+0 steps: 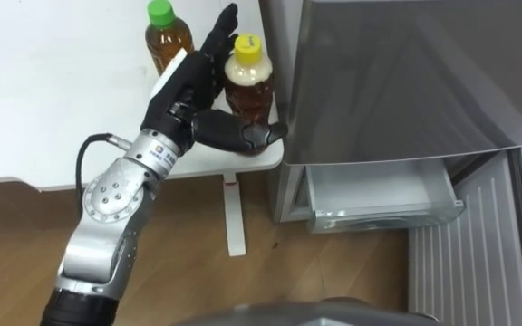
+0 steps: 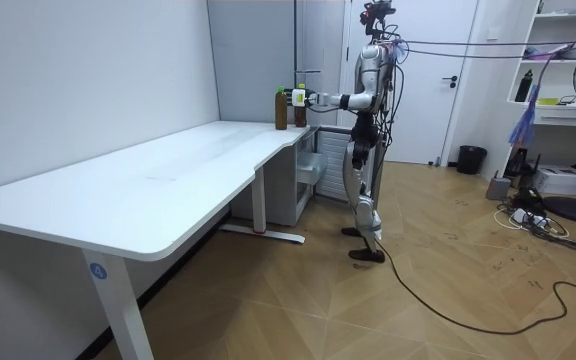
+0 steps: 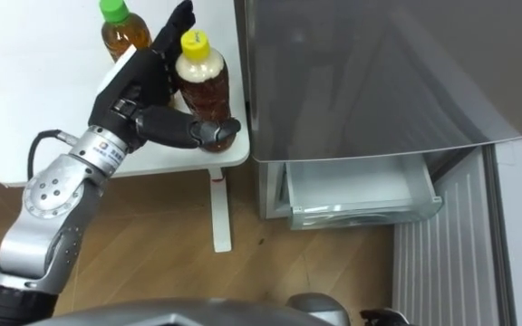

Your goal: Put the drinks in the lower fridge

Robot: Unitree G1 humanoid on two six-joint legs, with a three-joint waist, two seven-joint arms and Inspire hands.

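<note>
Two tea bottles stand at the corner of the white desk (image 1: 43,118), next to the fridge. The yellow-capped bottle (image 1: 248,91) is nearest the fridge; the green-capped bottle (image 1: 167,38) stands behind it to the left. My left hand (image 1: 187,95) is open around the yellow-capped bottle: straight fingers rise along its far left side and the thumb lies across its base in front. Below the grey fridge body (image 1: 406,81), the lower fridge drawer (image 1: 379,195) is pulled out and empty. In the room view I stand before the fridge with my left hand (image 2: 313,98) stretched toward the bottles (image 2: 299,105).
The desk's white leg (image 1: 234,213) stands on the wood floor just left of the fridge. A ribbed grey panel (image 1: 478,254) lies at the lower right beside the drawer. A long stretch of desk (image 2: 158,185) runs away from the bottles.
</note>
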